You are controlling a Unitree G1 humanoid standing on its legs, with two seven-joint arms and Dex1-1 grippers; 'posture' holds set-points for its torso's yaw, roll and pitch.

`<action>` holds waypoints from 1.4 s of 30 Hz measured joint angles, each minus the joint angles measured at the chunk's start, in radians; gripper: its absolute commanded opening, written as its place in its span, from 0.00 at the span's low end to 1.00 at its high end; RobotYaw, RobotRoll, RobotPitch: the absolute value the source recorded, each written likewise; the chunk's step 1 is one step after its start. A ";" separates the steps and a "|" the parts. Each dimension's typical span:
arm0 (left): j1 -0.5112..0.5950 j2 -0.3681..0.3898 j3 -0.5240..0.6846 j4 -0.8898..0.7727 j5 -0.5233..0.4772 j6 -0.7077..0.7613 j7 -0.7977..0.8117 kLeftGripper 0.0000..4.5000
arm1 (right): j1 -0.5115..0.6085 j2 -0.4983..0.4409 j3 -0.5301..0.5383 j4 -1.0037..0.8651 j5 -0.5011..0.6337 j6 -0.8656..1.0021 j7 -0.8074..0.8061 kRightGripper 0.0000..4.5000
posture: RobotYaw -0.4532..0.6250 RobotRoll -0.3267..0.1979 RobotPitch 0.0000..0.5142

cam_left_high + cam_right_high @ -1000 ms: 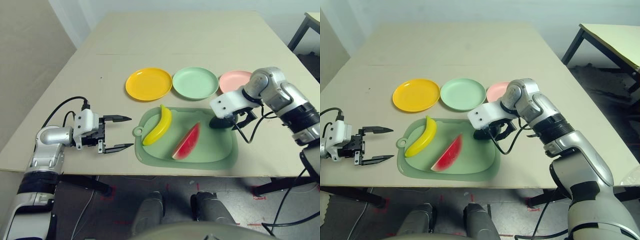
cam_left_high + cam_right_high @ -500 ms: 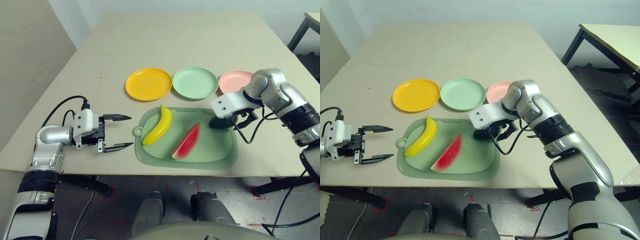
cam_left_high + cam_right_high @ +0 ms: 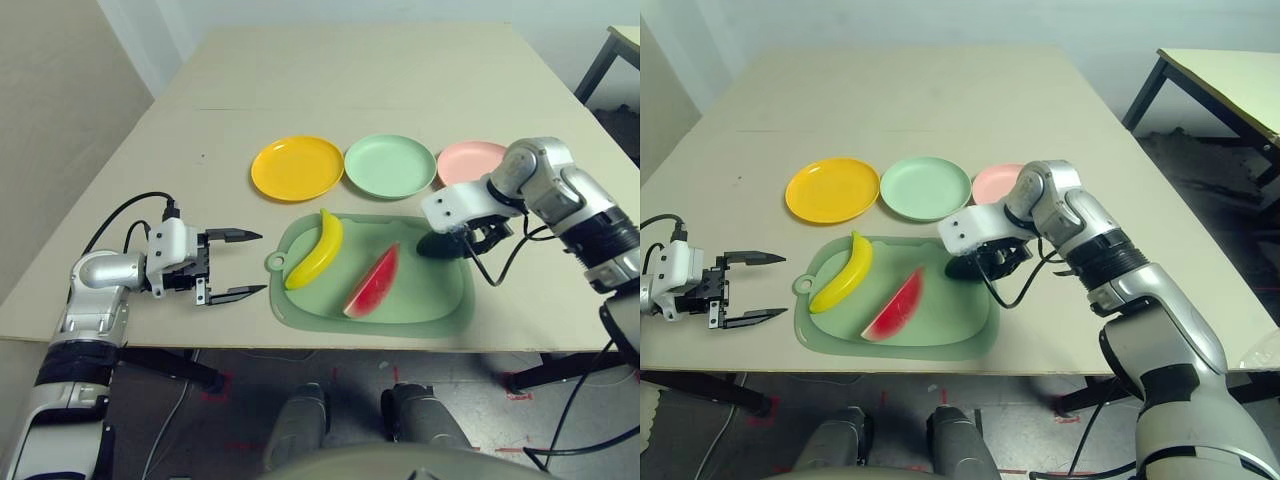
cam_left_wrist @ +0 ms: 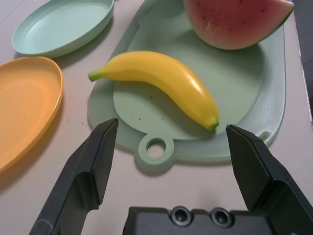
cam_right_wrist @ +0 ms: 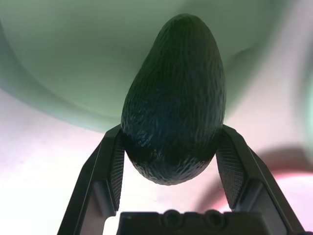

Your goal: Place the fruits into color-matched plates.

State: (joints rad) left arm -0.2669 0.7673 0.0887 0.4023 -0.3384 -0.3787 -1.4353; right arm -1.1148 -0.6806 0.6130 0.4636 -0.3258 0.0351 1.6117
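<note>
We see a glossy silver left arm (image 3: 100,305) and right arm (image 3: 1165,325), both jointed in rounded shells with black bands, their blocky white wrist housings trailing thin black cables. Our left gripper (image 4: 173,123) has matte black, angular, tapering fingers above two round screws (image 4: 201,216); our right gripper (image 5: 171,131) has finely ribbed inner pads (image 5: 230,171).

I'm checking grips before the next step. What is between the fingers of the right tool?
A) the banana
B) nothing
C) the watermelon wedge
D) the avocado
D: the right tool has one finger pressed to each side of the dark green avocado.
</note>
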 measured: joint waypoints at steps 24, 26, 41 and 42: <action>-0.008 -0.107 0.065 -0.396 -0.017 0.637 0.643 1.00 | -0.307 0.429 0.002 0.894 -0.282 -0.193 -0.759 0.81 | 0.54 0.62 0.19; 0.014 -0.102 0.065 -0.406 -0.017 0.638 0.644 1.00 | -0.288 0.430 0.002 0.903 -0.299 -0.194 -0.782 0.95 | 0.54 0.62 0.19; 0.005 -0.051 0.015 -0.320 -0.035 0.538 0.369 1.00 | -0.344 0.273 -0.008 0.811 -0.291 -0.463 -0.445 0.99 | 0.46 0.62 0.19; 0.010 -0.041 0.010 -0.300 -0.042 0.510 0.319 1.00 | -0.338 0.252 -0.017 0.757 -0.257 -0.492 -0.354 0.99 | 0.45 0.62 0.19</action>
State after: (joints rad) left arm -0.2572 0.7262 0.0991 0.1028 -0.3800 0.1317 -1.1164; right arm -1.4526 -0.4289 0.5956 1.2210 -0.5825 -0.4566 1.2574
